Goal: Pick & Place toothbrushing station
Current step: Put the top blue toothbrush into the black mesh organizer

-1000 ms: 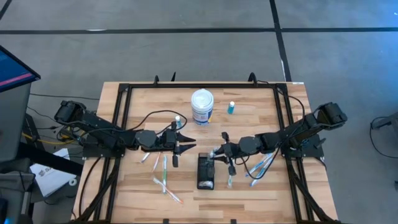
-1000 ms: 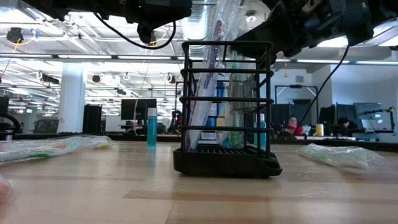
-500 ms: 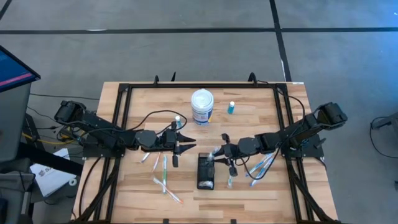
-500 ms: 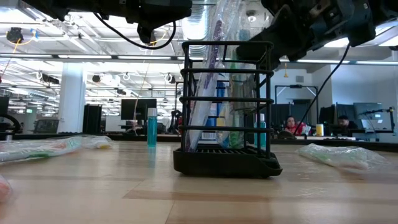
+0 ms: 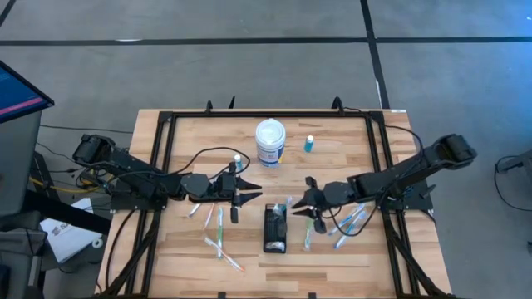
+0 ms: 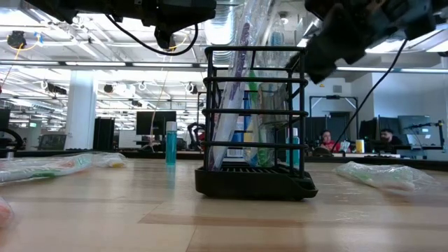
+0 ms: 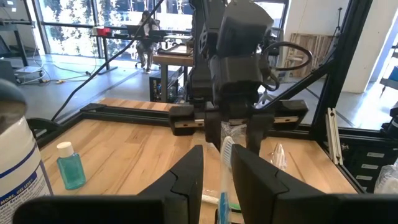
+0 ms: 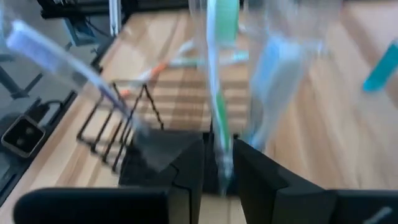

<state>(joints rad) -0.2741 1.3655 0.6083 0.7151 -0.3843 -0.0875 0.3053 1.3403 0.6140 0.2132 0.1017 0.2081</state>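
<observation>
We see the toothbrushing station (image 5: pixel 275 228), a black slotted wire holder, standing upright on the counter (image 5: pixel 332 249) a little toward the front edge, about midway between the left and right sides. It already keeps several wrapped toothbrushes upright between its wires, so we judge it serves here as the receiving place.

The right pincer (image 5: pixel 309 204) hangs just beside the station on its right side, above the counter. In its wrist view a green toothbrush in clear wrap (image 8: pixel 217 81) stands between its fingers (image 8: pixel 186 168); whether they really clamp it we cannot tell. The left pincer (image 5: pixel 252 198) waits to the left of the station, nearer the centre of the counter, and a wrapped toothbrush (image 7: pixel 225 162) shows between its fingers as well; the grip we cannot confirm there either.

For room: loose wrapped toothbrushes (image 5: pixel 218 241) lie toward the front-left, and more (image 5: pixel 349 223) lie under the right arm. The white wipes tub (image 5: pixel 270 142) and a small blue bottle (image 5: pixel 309 144) stand near the back edge, well apart from the station. The front edge beyond the station looks open.
</observation>
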